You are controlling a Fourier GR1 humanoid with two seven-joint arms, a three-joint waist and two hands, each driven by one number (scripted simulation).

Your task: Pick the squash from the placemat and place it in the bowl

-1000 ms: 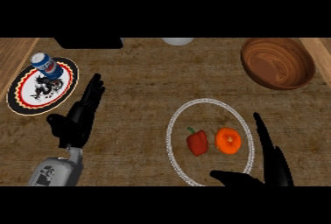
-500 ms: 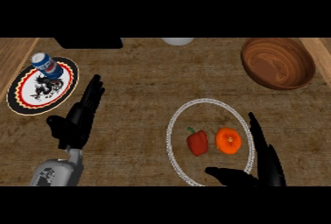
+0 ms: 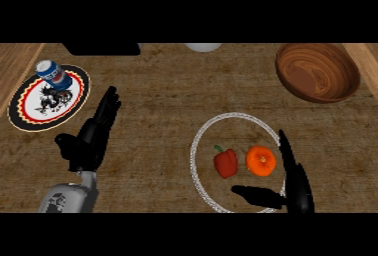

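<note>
squash (image 3: 260, 161) (round, no clear axis), on placemat (image 3: 201, 150)

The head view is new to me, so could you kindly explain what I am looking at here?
You are looking steeply down from a humanoid robot's head onto a wooden counter. The two black shapes are its hands: the left hand rests open, the right hand is open beside an orange squash and a red pepper on a clear round placemat. A wooden bowl sits upper right, a blue can on a patterned plate upper left. Nothing is held.
</note>
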